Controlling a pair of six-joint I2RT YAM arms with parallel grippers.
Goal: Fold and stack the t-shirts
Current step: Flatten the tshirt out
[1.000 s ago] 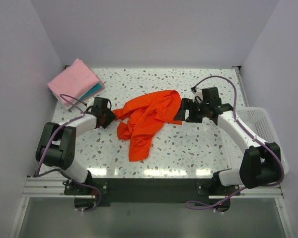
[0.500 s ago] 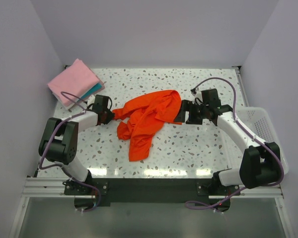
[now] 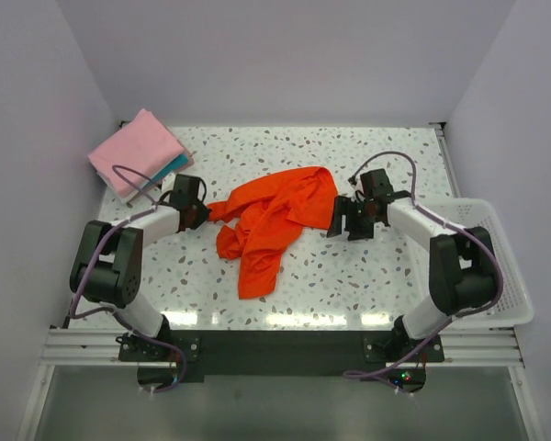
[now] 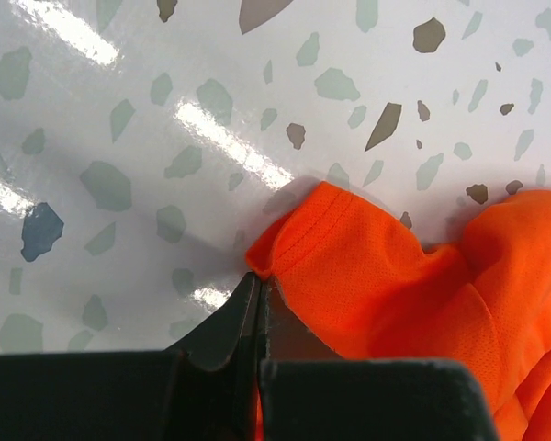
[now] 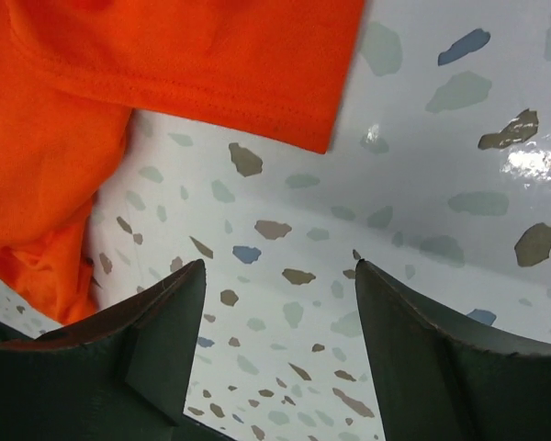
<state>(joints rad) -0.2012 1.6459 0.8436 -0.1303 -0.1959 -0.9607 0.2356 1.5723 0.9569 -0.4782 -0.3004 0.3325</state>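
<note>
At table centre: 1 crumpled orange-red t-shirt. Step: laying out. My left end effector pinches a corner; right end effector spread beside hem, should close next.

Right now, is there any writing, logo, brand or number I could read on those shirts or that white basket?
None can be read in any view.
The orange shirt is plain.
The folded pink shirt and the teal shirt beneath it show no print.
The basket bears no visible label.
</note>
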